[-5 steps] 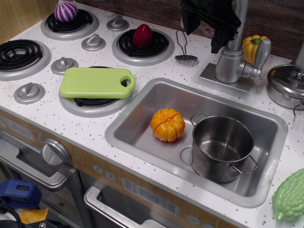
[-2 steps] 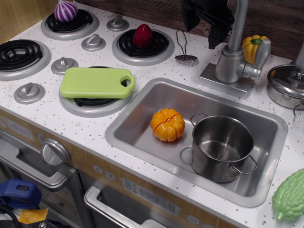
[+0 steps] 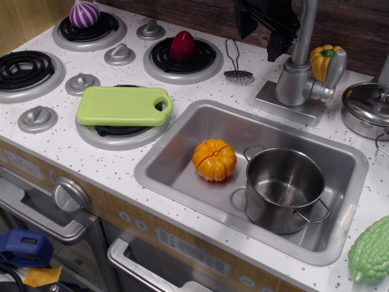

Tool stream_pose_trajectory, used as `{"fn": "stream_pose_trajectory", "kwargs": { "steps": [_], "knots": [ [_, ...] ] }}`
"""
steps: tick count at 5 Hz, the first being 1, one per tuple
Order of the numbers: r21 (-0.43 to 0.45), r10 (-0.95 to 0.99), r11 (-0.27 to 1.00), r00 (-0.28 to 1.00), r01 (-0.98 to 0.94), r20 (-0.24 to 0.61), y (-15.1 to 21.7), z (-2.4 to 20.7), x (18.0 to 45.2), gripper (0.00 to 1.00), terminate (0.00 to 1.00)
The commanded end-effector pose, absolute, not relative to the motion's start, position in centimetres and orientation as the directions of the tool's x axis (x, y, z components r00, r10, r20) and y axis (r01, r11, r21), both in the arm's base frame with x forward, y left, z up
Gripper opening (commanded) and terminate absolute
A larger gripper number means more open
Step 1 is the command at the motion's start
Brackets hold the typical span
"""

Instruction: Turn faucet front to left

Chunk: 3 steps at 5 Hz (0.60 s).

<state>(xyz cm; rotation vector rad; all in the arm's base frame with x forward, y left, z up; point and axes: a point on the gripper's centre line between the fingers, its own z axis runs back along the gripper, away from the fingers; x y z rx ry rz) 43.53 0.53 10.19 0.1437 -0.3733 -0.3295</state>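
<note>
Black claw (image 3: 271, 24) hangs beside the faucet (image 3: 299, 73) spout — its grip open and empty.

A toy play kitchen.

The white speckled bench (image 3: 91, 161) carries coil burners (image 3: 24, 67) with silver knobs (image 3: 37, 117), a steel sink (image 3: 182, 131) and a grey faucet (image 3: 298, 76). Plastic food marks it as a play set: an orange pumpkin (image 3: 214, 160) in the sink beside a pot (image 3: 285, 188), a purple onion (image 3: 84, 13), a yellow pepper (image 3: 322, 58), a green gourd (image 3: 371, 249). A green board (image 3: 121, 105) lies over one burner, and oven handles (image 3: 36, 216) run along the front.
</note>
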Motion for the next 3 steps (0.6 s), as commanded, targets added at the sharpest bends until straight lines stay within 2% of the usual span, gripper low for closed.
{"fn": "stream_pose_trajectory", "kwargs": {
  "steps": [1, 2, 3],
  "knots": [
    [0.209, -0.285, 0.954, 0.87, 0.216, 0.403, 0.88, 12.85, 44.16, 1.0, 0.0],
    [0.209, -0.285, 0.954, 0.87, 0.216, 0.403, 0.88, 12.85, 44.16, 1.0, 0.0],
    [0.209, -0.285, 0.954, 0.87, 0.216, 0.403, 0.88, 12.85, 44.16, 1.0, 1.0]
  ]
}}
